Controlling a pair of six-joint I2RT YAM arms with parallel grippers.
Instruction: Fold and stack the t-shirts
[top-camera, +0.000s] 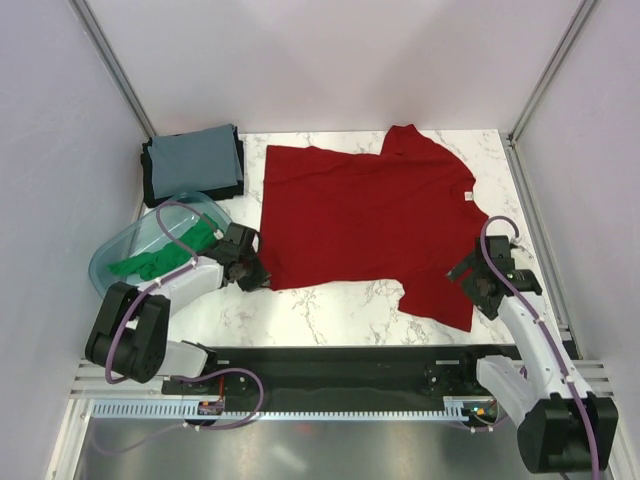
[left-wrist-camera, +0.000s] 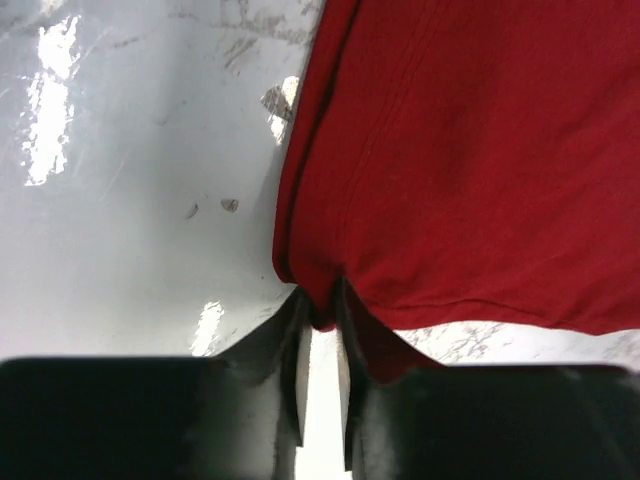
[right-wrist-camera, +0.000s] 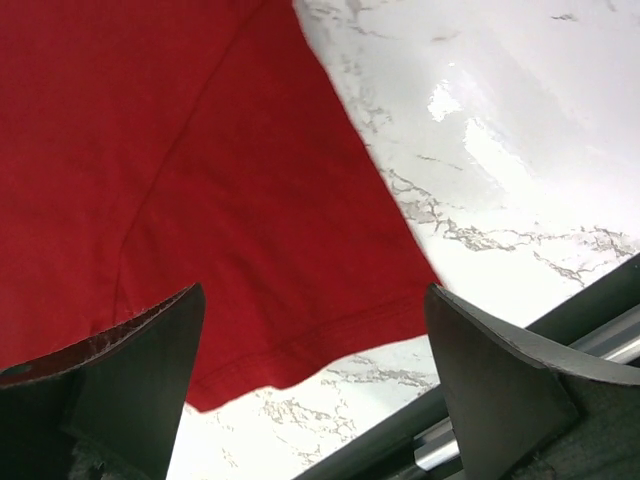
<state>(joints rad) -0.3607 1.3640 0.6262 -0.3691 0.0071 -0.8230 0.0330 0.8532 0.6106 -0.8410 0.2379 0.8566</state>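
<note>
A dark red t-shirt (top-camera: 360, 215) lies spread flat on the marble table, its small white neck label (top-camera: 467, 196) at the right. My left gripper (top-camera: 260, 278) is shut on the shirt's near left corner (left-wrist-camera: 322, 300), pinching a fold of red cloth between its fingers. My right gripper (top-camera: 478, 290) is open and hovers over the shirt's near right sleeve hem (right-wrist-camera: 300, 340), touching nothing. A bright green t-shirt (top-camera: 165, 255) lies crumpled in the basin. Folded grey-blue and dark t-shirts (top-camera: 195, 162) are stacked at the back left.
A translucent teal plastic basin (top-camera: 115, 252) stands at the left beside my left arm. A black rail (top-camera: 340, 365) runs along the table's near edge. Bare marble (top-camera: 330, 305) shows in front of the red shirt. Metal frame posts stand at the back corners.
</note>
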